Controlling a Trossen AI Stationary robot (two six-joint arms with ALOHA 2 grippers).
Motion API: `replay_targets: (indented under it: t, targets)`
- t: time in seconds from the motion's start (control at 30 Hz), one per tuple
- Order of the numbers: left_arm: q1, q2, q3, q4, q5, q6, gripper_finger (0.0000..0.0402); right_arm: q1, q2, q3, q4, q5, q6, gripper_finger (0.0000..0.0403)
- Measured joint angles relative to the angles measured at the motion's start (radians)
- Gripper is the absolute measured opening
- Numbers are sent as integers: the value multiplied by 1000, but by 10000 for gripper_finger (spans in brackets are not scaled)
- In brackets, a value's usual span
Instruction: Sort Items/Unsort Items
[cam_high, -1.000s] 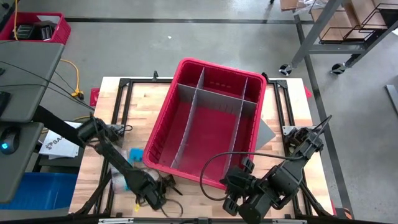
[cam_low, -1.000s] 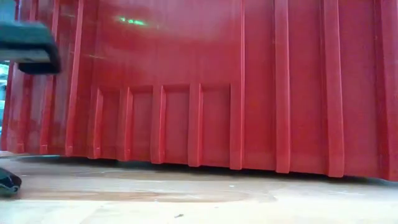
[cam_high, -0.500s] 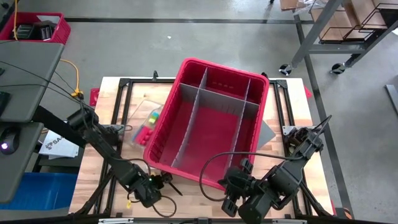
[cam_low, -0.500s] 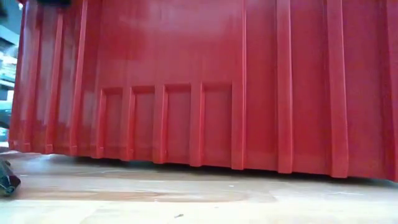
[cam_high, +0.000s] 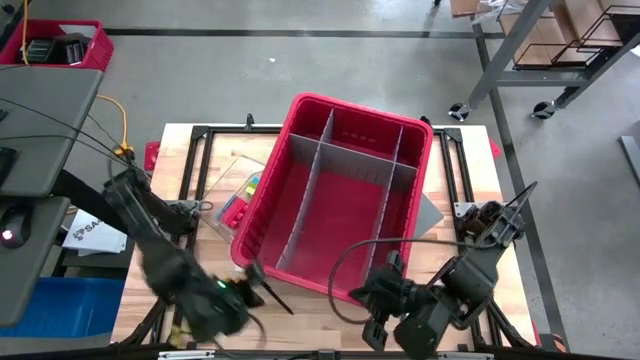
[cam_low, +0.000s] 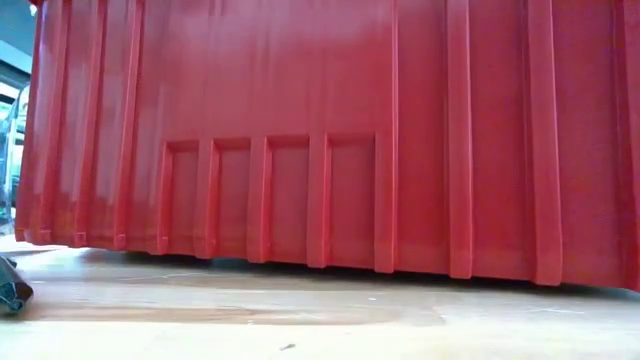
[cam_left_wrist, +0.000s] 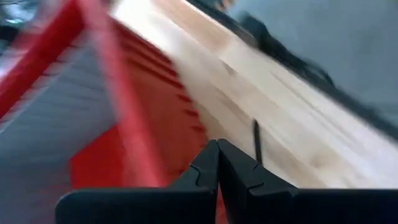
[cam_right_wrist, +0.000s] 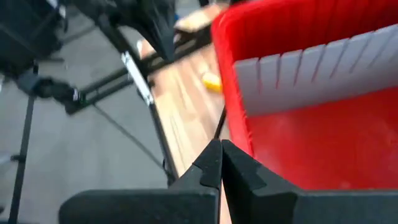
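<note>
The items I can see are coloured blocky pieces (cam_high: 240, 198) in yellow, green, blue and red, lying in a clear tray against the red bin's left wall. A thin dark stick (cam_high: 272, 292) lies on the table by the bin's near left corner; the left wrist view shows the stick (cam_left_wrist: 256, 140) too. A yellow piece (cam_right_wrist: 211, 81) lies on the wood beside the bin. My left gripper (cam_left_wrist: 217, 149) hangs shut above the stick (cam_high: 248, 285), holding nothing. My right gripper (cam_right_wrist: 219, 149) is shut and bare over the bin's near rim (cam_high: 388, 268).
The red bin (cam_high: 300, 110) with grey dividers (cam_high: 345, 160) fills the table's middle, and its wall (cam_low: 330, 140) blocks the low view. A dark object's end (cam_low: 10, 290) lies at the low view's left edge. Bare wood runs along the near edge (cam_high: 310, 320).
My left gripper has risen quickly from the table near the front edge, tipping its wrist, and has stayed shut. The dark stick has stayed where it lay. The clear tray of coloured pieces has moved from nearer the front edge to beside the bin. My right gripper has risen slightly.
</note>
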Motion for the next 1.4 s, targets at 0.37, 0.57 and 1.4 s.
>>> replay_targets:
  t: [0.37,0.57,1.4]
  targets:
    - [37,-400,48,-103,-294,-303,0,-70,-64,0,-160,140,188,0]
    - [231,-476,14,-72,-298,-327,0,-205,-107,-43,-299,90,192,24]
    - [1112,-233,-18,311,432,-292,0,-1631,-332,-79,-298,-355,-890,227]
